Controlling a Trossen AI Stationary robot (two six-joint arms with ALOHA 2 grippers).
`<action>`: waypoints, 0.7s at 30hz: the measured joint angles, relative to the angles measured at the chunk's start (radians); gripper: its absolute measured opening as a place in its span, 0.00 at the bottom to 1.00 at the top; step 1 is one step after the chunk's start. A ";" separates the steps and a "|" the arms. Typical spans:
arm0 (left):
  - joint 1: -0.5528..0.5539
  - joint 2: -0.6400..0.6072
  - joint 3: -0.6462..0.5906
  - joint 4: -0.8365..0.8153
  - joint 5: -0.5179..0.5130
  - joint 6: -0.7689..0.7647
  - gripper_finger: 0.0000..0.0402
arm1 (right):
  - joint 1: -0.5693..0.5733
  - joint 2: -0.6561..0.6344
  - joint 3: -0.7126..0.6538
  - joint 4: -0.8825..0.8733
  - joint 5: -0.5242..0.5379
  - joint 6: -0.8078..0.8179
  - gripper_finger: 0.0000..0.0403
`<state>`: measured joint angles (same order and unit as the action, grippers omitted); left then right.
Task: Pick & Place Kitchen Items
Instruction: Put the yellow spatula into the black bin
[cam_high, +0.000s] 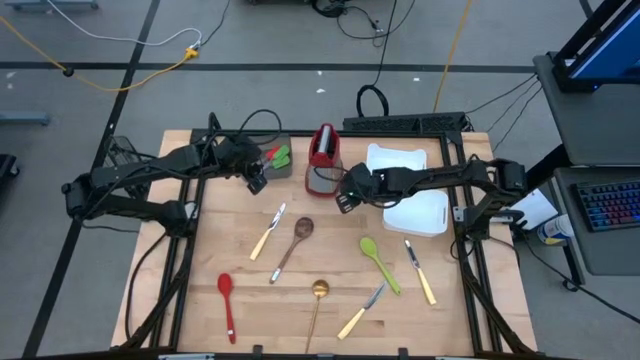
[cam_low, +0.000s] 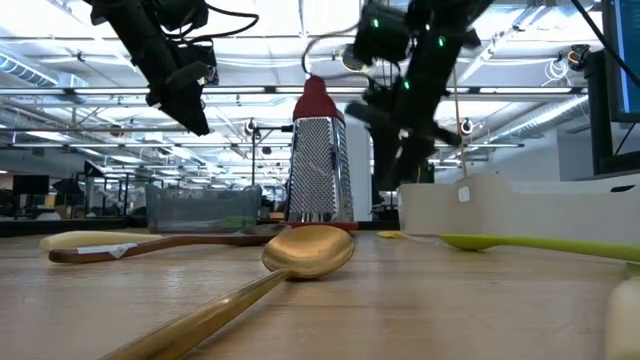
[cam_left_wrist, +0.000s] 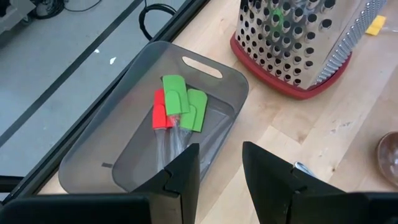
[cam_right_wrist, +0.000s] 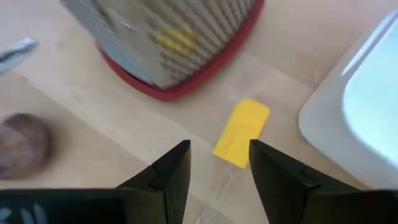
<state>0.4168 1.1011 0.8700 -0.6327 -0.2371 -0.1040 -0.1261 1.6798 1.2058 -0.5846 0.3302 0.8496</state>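
My left gripper (cam_left_wrist: 221, 177) hovers open over the near rim of a grey bin (cam_left_wrist: 81, 162), nothing between its fingers. A red spatula (cam_left_wrist: 160, 112) and two green spatulas (cam_left_wrist: 183, 106) lie in the bin. My right gripper (cam_right_wrist: 219, 168) hangs open above a small yellow piece (cam_right_wrist: 242, 134) that lies flat on the wood beside the grater (cam_high: 323, 158). Lying flat on the table are yellow-handled knives (cam_high: 268, 232) (cam_high: 360, 312) (cam_high: 420, 270), a wooden spoon (cam_high: 292, 245), a red spoon (cam_high: 227, 300), a gold spoon (cam_high: 317, 305) and a green spoon (cam_high: 380, 262).
The red-and-steel grater stands upright at the table's far middle, between the two grippers. White trays (cam_high: 405, 200) sit at the far right, close behind my right arm. Bare wood lies between the loose utensils toward the near edge.
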 joint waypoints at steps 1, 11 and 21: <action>0.000 0.000 0.000 0.000 0.000 0.000 0.32 | 0.004 0.001 0.025 -0.021 0.005 -0.008 0.38; 0.000 0.000 0.000 0.000 0.000 0.000 0.32 | -0.007 0.129 0.128 -0.198 -0.029 0.065 0.38; -0.003 0.000 0.000 0.000 0.000 0.015 0.32 | -0.081 0.190 0.129 -0.133 -0.051 -0.051 0.46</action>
<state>0.4141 1.1011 0.8700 -0.6327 -0.2374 -0.0891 -0.2074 1.8700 1.3345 -0.7177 0.2791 0.7983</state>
